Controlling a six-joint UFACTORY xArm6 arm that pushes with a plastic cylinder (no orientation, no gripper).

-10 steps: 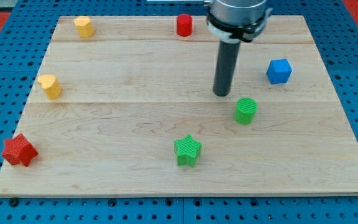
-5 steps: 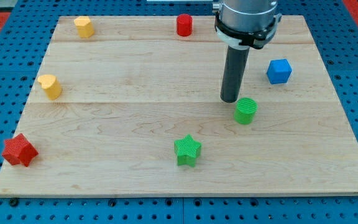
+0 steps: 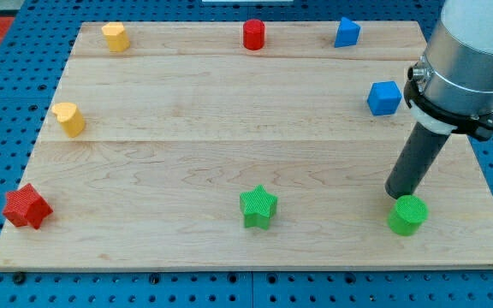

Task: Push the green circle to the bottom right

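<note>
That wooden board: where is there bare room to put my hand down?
Widest is the middle, bordered by the yellow block, red cylinder, blue cube and green star. It is crowded at the view's bottom right: my tip is against the green circle.

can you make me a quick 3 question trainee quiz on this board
1. True or false: the green circle lies nearer the view's bottom right corner than the green star does.
2. Which block lies closest to my tip? A) red star B) green circle C) blue cube
3. Fill in: the block at the top edge between the yellow block and the blue block is coloured ____.

Key
1. True.
2. B: my tip stands just above and slightly left of the green circle, at its edge.
3. Red: the red cylinder.
</note>
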